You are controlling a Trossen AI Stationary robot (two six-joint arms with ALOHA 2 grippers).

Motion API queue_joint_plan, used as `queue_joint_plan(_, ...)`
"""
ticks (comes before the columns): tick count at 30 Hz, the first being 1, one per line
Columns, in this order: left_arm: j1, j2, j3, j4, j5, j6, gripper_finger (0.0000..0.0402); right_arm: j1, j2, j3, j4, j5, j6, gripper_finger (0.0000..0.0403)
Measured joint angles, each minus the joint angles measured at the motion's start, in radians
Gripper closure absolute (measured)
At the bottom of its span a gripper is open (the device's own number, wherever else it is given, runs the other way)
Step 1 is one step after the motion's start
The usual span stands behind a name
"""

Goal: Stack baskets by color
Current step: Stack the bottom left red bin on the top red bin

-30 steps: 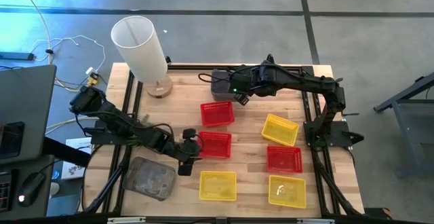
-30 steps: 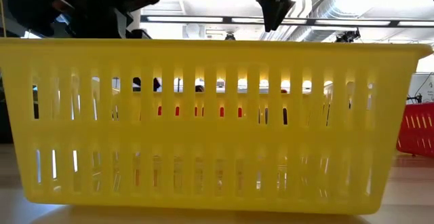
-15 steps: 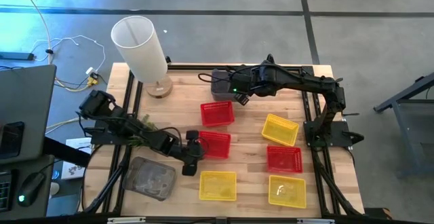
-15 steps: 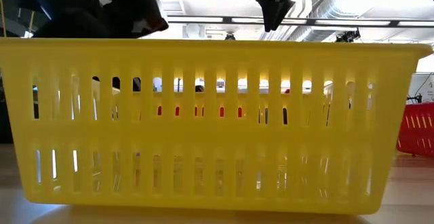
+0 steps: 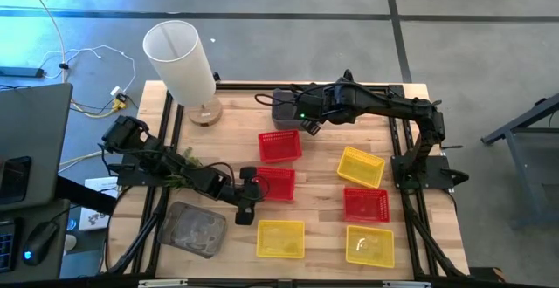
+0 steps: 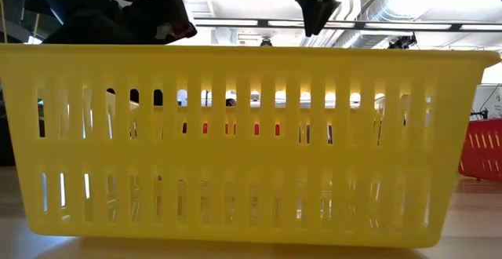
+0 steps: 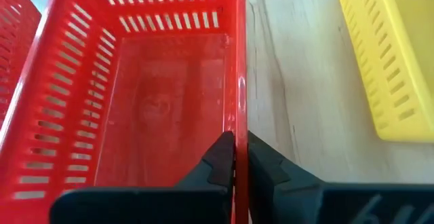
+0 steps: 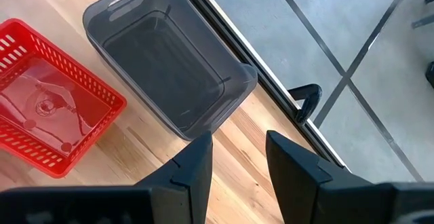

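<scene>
Red, yellow and dark grey baskets stand apart on the wooden table (image 5: 236, 131). My left gripper (image 7: 239, 153) is shut on the middle red basket (image 5: 279, 184) at its near left corner. Another red basket (image 5: 279, 146) stands just behind it, and a third (image 5: 365, 204) stands at the right. Yellow baskets (image 5: 280, 238) (image 5: 369, 245) (image 5: 361, 166) stand near and right. My right gripper (image 8: 237, 159) hangs open above the table beside the dark grey basket (image 8: 169, 68) at the far edge. My left gripper pinches the red basket's near long wall (image 7: 239, 115) at its left end, one finger (image 7: 220, 159) inside the basket and one (image 7: 266, 168) outside. The fingers come slanting down from the table's left and lie along the wall. The basket sits upright on the table.
A tall white cylinder (image 5: 179, 52) on a wooden base (image 5: 206, 113) stands at the far left. A green clump (image 5: 181, 161) lies under my left arm, and a grey basket (image 5: 196, 229) sits at the near left. The near yellow basket (image 6: 251, 141) fills the low view.
My left gripper has sunk a little toward the red basket's near left corner and has shut on its wall. The basket has stayed where it was.
</scene>
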State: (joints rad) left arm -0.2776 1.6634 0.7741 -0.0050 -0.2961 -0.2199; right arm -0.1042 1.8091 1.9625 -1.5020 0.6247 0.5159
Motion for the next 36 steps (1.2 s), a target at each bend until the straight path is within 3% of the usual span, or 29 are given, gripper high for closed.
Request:
queue_joint_plan(14,-0.027,-0.027,0.028,0.043,-0.080,-0.100,0.0401,0.012,0.000,0.000,0.001,-0.029,0.001,0.0279)
queue_joint_plan(21,-0.026,-0.044,0.107,0.021,-0.142,-0.023,0.0401,0.047,0.000,0.000,-0.024,-0.031,0.004,0.0279)
queue_joint_plan(27,0.017,-0.044,0.147,-0.034,-0.256,0.068,0.0401,0.071,0.000,0.000,-0.027,-0.031,0.010,0.0279)
queue_joint_plan(36,0.151,-0.044,0.147,-0.109,-0.268,0.173,0.0401,0.092,0.000,0.000,-0.027,0.031,0.025,0.0279)
